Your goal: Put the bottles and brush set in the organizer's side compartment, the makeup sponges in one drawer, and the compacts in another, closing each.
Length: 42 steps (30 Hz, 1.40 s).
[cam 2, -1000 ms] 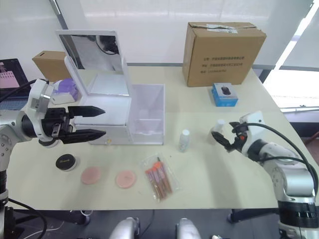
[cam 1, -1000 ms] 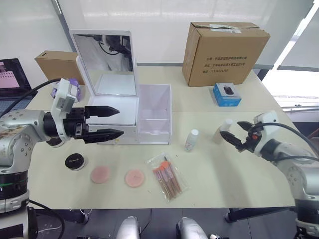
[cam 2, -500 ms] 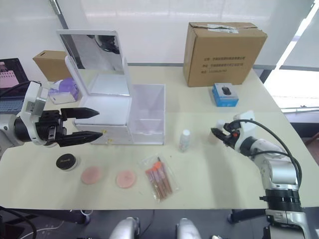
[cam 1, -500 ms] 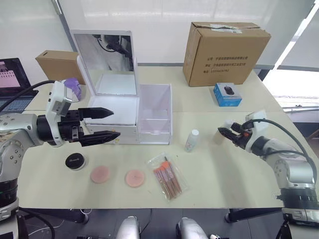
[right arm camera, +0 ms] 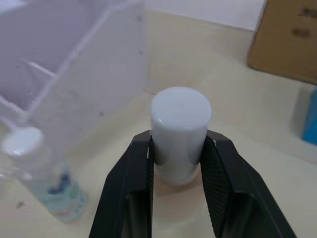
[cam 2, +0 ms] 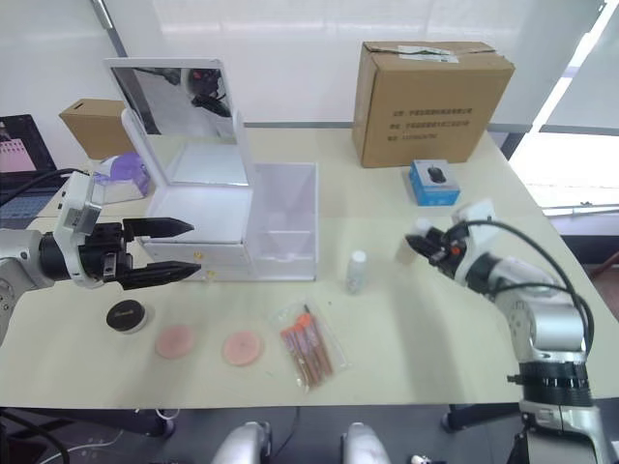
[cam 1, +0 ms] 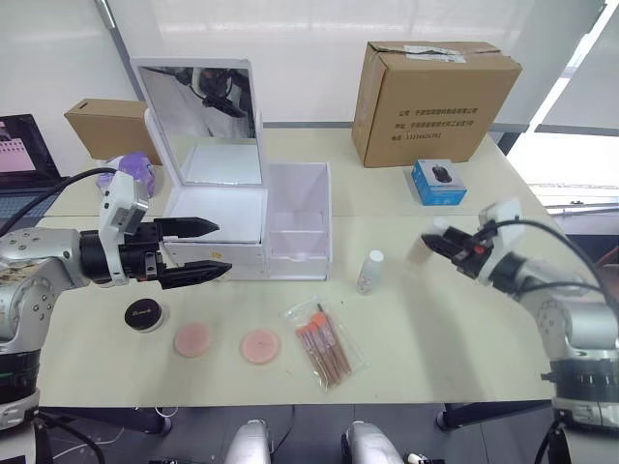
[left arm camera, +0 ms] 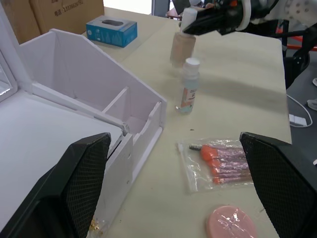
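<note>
My right gripper (right arm camera: 179, 148) is shut on the pale cap of the slim beige bottle (cam 1: 419, 253), right of the organizer. The short clear bottle (cam 1: 370, 273) stands on the table between them. The white organizer (cam 1: 227, 217) has its mirror lid (cam 1: 198, 101) up, and its translucent side compartment (cam 1: 300, 217) is open on top. My left gripper (cam 1: 221, 249) hangs open in front of the organizer's drawer face. The brush set (cam 1: 325, 344), two peach makeup sponges (cam 1: 193, 338) (cam 1: 259, 345) and one black-lidded compact (cam 1: 143, 313) lie near the table's front.
A large cardboard box (cam 1: 435, 92) stands at the back right, with a small blue box (cam 1: 440, 182) in front of it. A smaller cardboard box (cam 1: 104, 124) and a purple item (cam 1: 135, 169) sit behind the organizer's left side. A laptop (cam 1: 19, 155) is at far left.
My right gripper has moved onto the beige bottle and shut on its cap. The left gripper has drawn back a little to the left, still open.
</note>
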Motion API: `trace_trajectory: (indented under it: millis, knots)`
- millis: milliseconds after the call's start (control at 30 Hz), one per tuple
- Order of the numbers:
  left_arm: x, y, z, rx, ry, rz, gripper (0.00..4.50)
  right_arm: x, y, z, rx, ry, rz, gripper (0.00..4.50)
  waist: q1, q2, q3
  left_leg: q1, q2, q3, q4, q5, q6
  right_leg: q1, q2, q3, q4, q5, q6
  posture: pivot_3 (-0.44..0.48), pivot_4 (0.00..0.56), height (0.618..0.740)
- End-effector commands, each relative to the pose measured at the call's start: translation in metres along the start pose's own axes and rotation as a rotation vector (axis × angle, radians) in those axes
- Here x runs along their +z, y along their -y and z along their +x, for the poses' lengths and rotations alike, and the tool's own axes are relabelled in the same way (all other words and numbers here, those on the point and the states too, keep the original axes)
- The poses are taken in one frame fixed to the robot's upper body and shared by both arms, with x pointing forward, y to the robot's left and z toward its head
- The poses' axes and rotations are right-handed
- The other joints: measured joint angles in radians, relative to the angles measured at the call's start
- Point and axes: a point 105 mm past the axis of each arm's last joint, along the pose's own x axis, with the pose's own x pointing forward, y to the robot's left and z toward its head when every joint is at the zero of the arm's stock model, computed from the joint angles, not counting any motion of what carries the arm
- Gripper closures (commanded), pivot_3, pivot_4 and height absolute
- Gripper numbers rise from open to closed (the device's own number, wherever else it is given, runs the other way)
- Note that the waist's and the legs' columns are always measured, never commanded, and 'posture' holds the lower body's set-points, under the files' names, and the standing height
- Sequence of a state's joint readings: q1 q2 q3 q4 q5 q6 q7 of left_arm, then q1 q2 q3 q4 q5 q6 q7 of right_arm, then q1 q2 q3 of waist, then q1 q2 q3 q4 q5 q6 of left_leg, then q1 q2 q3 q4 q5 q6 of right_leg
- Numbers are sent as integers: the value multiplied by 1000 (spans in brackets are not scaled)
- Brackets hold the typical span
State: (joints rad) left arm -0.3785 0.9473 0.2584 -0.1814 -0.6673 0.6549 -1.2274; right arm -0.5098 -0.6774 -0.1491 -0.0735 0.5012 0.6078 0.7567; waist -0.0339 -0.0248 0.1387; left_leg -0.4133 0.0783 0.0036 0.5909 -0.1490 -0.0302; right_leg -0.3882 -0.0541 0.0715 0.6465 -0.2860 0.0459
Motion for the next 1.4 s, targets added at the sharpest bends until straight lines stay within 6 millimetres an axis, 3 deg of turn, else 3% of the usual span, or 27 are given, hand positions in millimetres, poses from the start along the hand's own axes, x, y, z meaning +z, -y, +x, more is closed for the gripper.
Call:
trace_trajectory:
  millis: [33, 133, 300, 467, 733, 1000, 1100, 1267, 1400]
  knots:
    - [6, 3, -3, 25, 3, 44, 0, 60, -32, 21, 159, 103, -65, 3484, -8, 0, 0, 0, 0, 0, 0, 0, 0, 0, 0, 0, 0, 0, 0, 0, 150, 738]
    - [3, 7, -2, 39, 4, 44, 0, 84, -52, 39, 277, 121, -75, 3484, -9, 0, 0, 1, 2, -1, -1, 0, 0, 0, 1, 0, 0, 0, -3, 0, 150, 738]
    - [5, 14, -2, 56, 19, 40, 0, 85, -75, 60, 476, 77, -100, 3484, 3, -1, 0, 0, 2, 0, 0, 0, 0, 0, 1, -1, 0, 1, -6, 0, 150, 738]
    - [4, 16, -9, 95, 3, 31, 0, 71, -85, 88, 572, 40, -162, 3484, 3, -1, 0, -1, 2, 0, 0, 0, 0, -1, 1, -1, 0, 1, -6, 0, 150, 738]
    - [4, 21, -12, 125, -15, 40, 0, 40, -80, 118, 591, -34, -204, 3484, -2, -1, 0, -1, 2, 0, 0, 0, 0, -1, 1, -1, 0, 1, -6, 0, 150, 738]
    - [8, 25, -11, 138, 6, 35, 0, 12, -77, 127, 568, -88, -188, 3484, -7, -1, 0, 0, 2, 0, 0, 0, 0, -1, 1, -1, 1, 2, -6, 0, 150, 738]
    - [6, 25, -11, 144, 4, 30, 0, 10, -78, 126, 577, -82, -156, 3484, -8, -1, 0, 0, 2, 0, -1, 0, 0, -1, 2, -1, 1, 2, -7, 0, 150, 738]
    - [4, 24, -9, 135, 0, 19, 0, 26, -77, 123, 567, -46, -124, 1785, -7, -1, 0, 0, 2, 0, -1, 0, 0, -1, 2, -1, 1, 2, -7, 0, 150, 738]
    - [14, 23, -5, 123, 44, 24, 0, 43, -77, 112, 570, -10, -130, 395, -5, -1, 0, 0, 2, 0, -1, 0, 0, -1, 2, -1, 1, 2, -7, 0, 150, 738]
